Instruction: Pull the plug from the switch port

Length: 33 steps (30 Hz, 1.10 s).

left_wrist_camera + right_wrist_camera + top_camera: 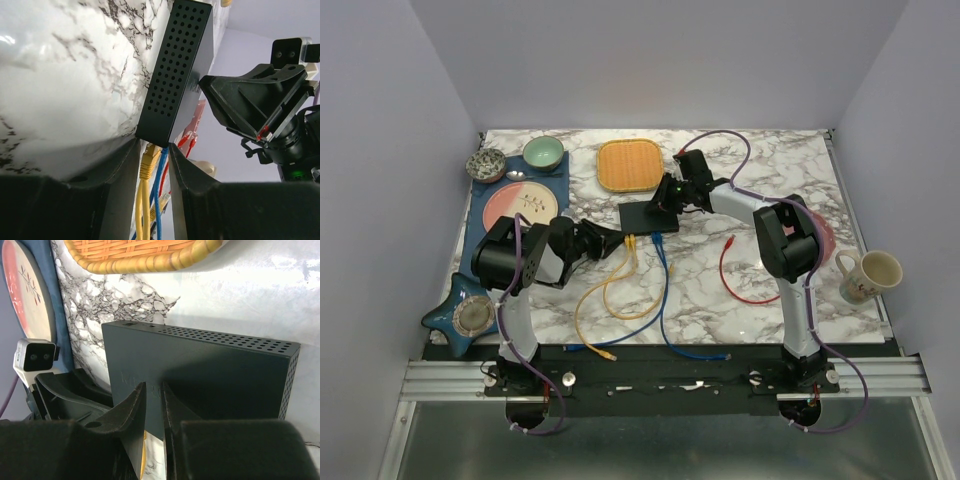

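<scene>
Left wrist view: left gripper (154, 146) straddles yellow plug (148, 162) at the switch (177, 75), whether clamped I can't tell; right gripper (151, 386), jaws barely parted, over the switch.

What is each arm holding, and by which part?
Left end effector straddles the yellow plug at the switch; a firm grip cannot be told. Right end effector shows nothing gripped.

We log this as a robotics lab cell. Plain lilac walls (650, 60) box in a marble-print desk (770, 170). Left arm (515, 320) and right arm (798, 310) are bolted to an aluminium rail (440, 378). A mug (868, 275), woven tray (629, 165) and yellow cable (590, 300) are laid out like props.
</scene>
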Available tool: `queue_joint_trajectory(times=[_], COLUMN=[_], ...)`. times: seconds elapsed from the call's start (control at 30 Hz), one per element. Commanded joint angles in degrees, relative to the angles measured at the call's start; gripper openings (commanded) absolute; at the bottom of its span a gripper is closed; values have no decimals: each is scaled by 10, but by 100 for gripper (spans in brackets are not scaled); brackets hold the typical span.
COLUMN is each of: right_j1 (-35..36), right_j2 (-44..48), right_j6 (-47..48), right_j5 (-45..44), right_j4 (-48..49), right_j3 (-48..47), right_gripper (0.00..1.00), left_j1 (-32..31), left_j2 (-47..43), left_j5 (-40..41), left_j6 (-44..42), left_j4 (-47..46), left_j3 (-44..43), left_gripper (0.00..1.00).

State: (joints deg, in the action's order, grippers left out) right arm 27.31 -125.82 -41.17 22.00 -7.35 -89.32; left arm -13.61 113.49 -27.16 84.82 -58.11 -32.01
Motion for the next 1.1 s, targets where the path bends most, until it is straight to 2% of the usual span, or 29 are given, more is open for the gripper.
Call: queue_joint_trajectory(times=[0.0,0.2,0.33,0.87,1.07], right_j1=[3,3,2,2,3], right_j2=[-8,-7,-8,-11,-13], right_j6=[5,6,7,8,9], right_j5=[-14,-16,-16,-15,-14], right_j4=[-35,-35,-35,-35,-36], right_j3=[20,24,24,19,20], right_gripper=[26,26,26,26,26], left_j1=[-9,-15,-18,-20,-20], left_j2=[-7,-30,-31,-25,-19], left_j5=[3,25,23,11,8], left_j6=[-47,-84,-90,-81,-71], left_j4=[84,159,164,128,102], left_j3=[-9,-31,-34,3,12], left_gripper=[38,36,33,32,38])
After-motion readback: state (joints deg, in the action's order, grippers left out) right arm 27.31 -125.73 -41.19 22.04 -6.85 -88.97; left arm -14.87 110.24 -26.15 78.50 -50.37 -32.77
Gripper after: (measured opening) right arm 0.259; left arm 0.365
